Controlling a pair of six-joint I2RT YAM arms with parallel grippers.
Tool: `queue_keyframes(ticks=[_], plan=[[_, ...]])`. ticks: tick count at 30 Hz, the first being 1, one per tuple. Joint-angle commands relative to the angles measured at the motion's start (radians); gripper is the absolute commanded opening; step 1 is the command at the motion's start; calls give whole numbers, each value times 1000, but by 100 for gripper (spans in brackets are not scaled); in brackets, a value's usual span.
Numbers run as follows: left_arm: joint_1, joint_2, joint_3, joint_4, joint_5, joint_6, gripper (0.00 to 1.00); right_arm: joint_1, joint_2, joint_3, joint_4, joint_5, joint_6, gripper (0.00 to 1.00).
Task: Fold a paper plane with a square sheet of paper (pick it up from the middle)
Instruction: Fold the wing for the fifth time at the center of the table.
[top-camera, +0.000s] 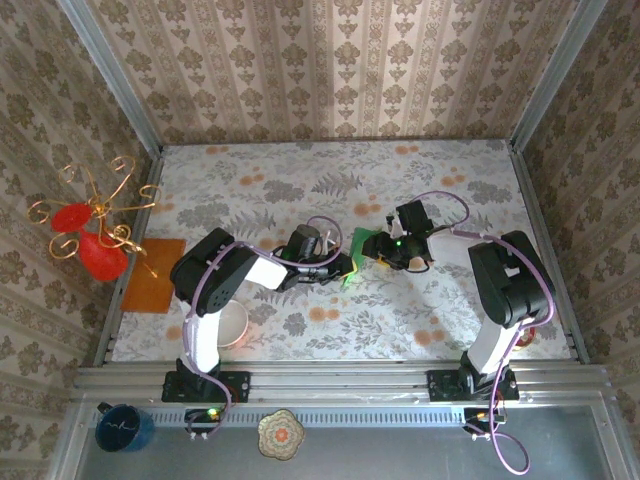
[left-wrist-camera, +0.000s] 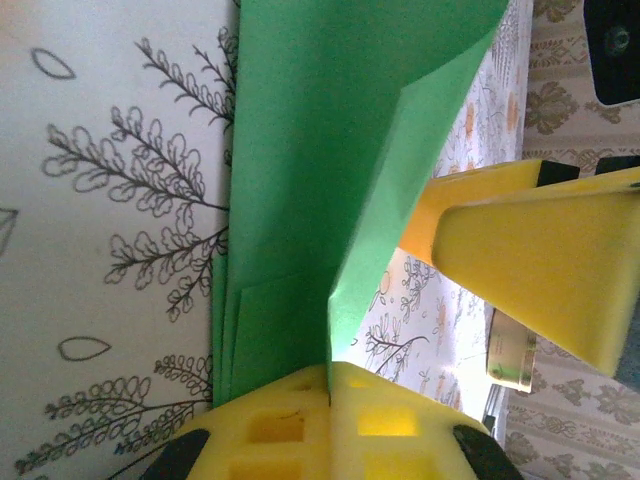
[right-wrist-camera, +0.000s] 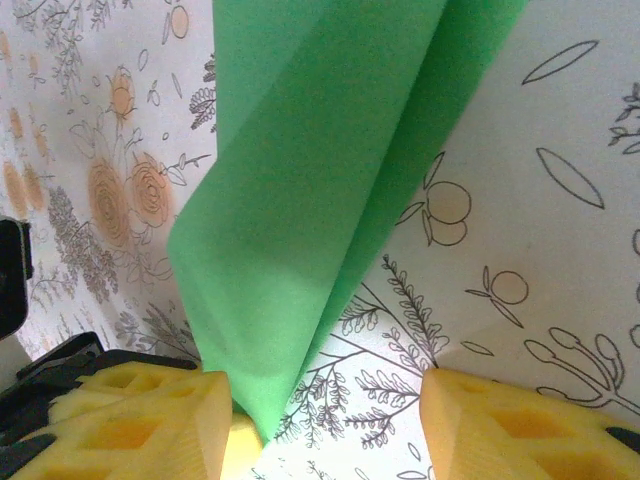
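Observation:
The green sheet of paper (top-camera: 360, 244), folded into several layers with a raised flap, lies mid-table between both grippers. In the left wrist view the folded paper (left-wrist-camera: 300, 170) runs up from my left gripper (left-wrist-camera: 330, 388), whose yellow fingers are shut on its near edge. My left gripper (top-camera: 346, 268) sits at the paper's near left side. My right gripper (top-camera: 384, 250) is at the paper's right side. In the right wrist view the right gripper (right-wrist-camera: 325, 430) is open, and the paper's pointed end (right-wrist-camera: 300, 200) reaches down beside its left finger (right-wrist-camera: 130, 420) without being clamped.
A flat orange sheet (top-camera: 155, 275) lies at the table's left edge, beside a gold wire stand with red ornaments (top-camera: 90, 228). A white bowl (top-camera: 234, 326) sits by the left arm's base. Patterned walls enclose the table on three sides.

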Motion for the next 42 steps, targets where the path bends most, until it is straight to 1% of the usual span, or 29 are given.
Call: queue_keyframes(ticks=[1, 6, 13, 15, 21, 26, 34, 42], plan=[[7, 14, -29, 30, -11, -19, 0, 14, 40, 20, -44, 58, -17, 54], [7, 16, -47, 66, -16, -25, 0, 21, 61, 27, -50, 93, -4, 53], [6, 14, -53, 70, -19, -19, 0, 56, 116, 76, -129, 201, -15, 51], [4, 12, -53, 62, -21, -12, 2, 66, 130, 86, -140, 224, -15, 51], [-1, 4, -49, 26, -29, 7, 9, 88, 167, 118, -180, 259, -15, 52], [-4, -13, -44, -23, -43, 34, 11, 96, 191, 137, -213, 286, -17, 52], [-3, -20, -36, -42, -44, 41, 16, 105, 226, 166, -256, 313, -24, 51], [-14, -56, -8, -155, -67, 95, 20, 113, 248, 183, -280, 329, -24, 51]])
